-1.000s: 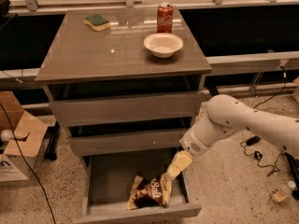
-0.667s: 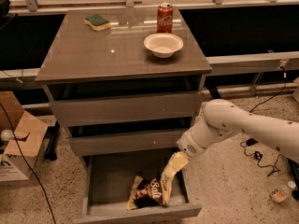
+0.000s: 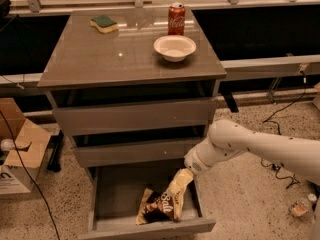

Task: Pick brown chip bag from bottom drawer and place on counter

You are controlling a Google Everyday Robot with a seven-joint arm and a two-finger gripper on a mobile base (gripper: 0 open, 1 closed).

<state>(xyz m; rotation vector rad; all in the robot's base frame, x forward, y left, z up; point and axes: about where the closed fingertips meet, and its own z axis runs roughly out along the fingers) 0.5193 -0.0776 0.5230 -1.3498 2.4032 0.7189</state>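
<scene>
The bottom drawer is open from above; the gripper is in its right part, at the brown chip bag; the middle drawer overhangs the rear; on the counter a bowl, a can and a sponge occupy the back; the front is bare.

The drawer stands open at 6 o'clock, with the bag lying crumpled inside. The claw reaches down at the bag's 1 o'clock edge, and the arm enters from 4 o'clock. On the worktop, a sponge sits at 11 o'clock, and a can and bowl at 1 o'clock.
</scene>
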